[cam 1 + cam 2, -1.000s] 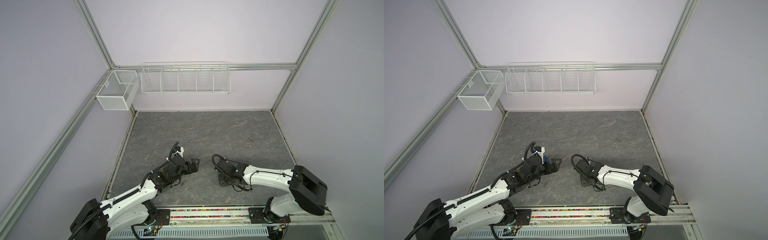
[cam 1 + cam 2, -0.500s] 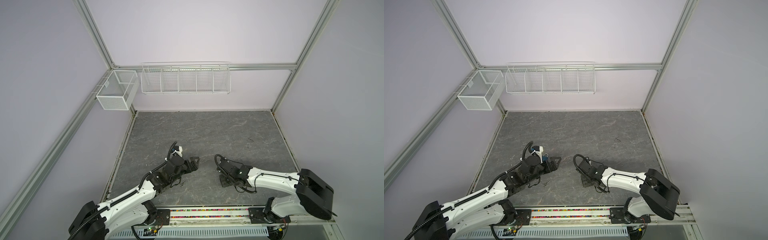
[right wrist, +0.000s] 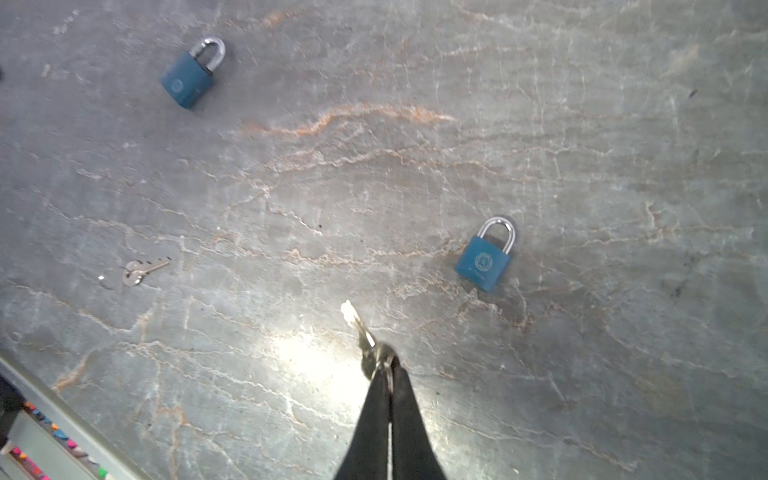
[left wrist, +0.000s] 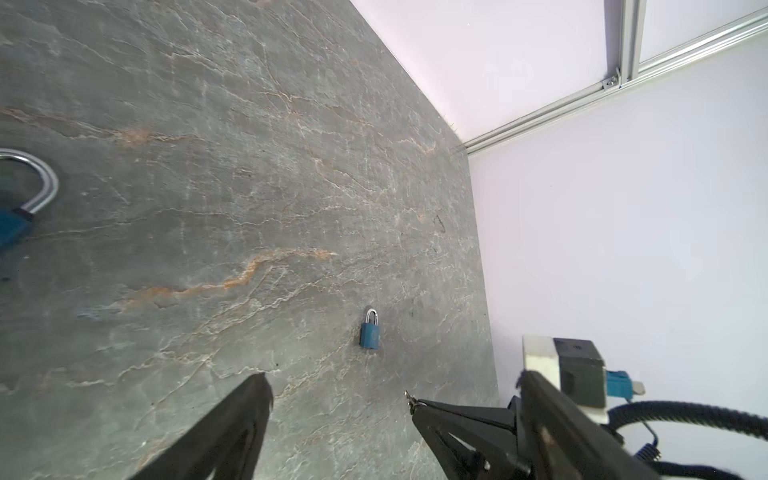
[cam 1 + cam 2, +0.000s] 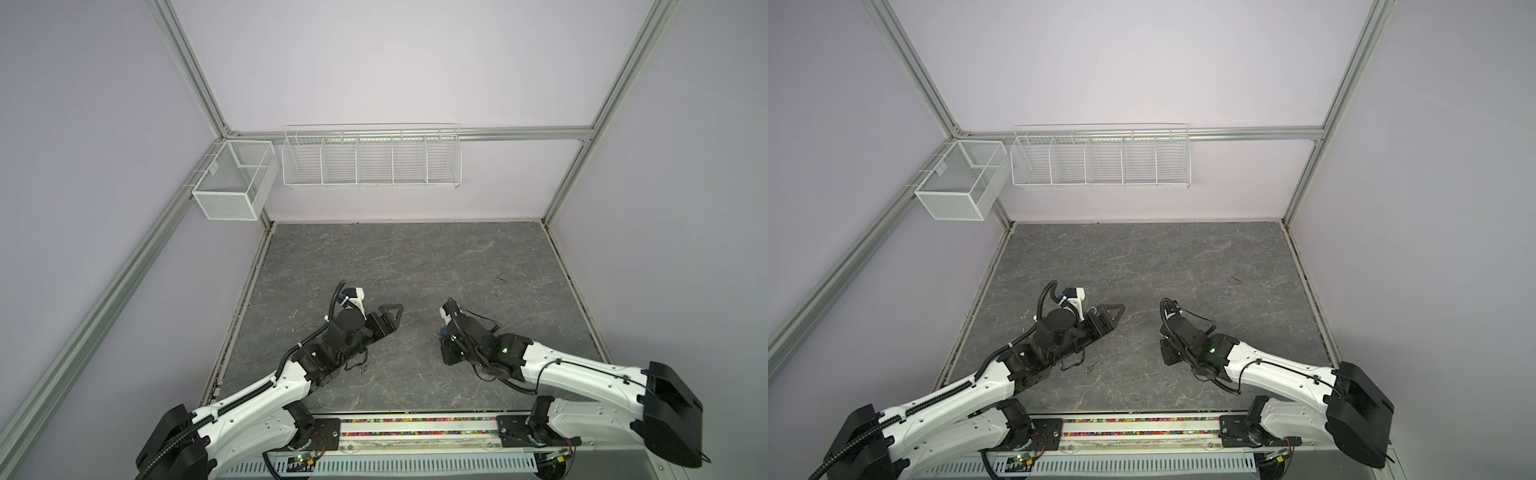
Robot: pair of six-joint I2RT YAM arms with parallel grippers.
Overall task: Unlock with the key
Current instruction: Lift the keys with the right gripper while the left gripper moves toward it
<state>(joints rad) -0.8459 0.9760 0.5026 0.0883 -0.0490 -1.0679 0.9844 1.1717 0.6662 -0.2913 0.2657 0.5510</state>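
left claw [image 4: 334, 392] spread, right claw [image 3: 385, 365] seemingly pinched

Pale lilac walls [image 5: 395, 62], aluminium frame struts [image 5: 195, 75] at the corners, dark grey veined stone-look surface [image 5: 415, 257], white mesh basket [image 5: 224, 205] hung on the left wall rail, white wire rack [image 5: 374, 166] of five compartments on the back wall, even diffuse light.

Padlocks [image 3: 484, 257] and loose key [image 3: 143, 270] on table [image 3: 582, 124]
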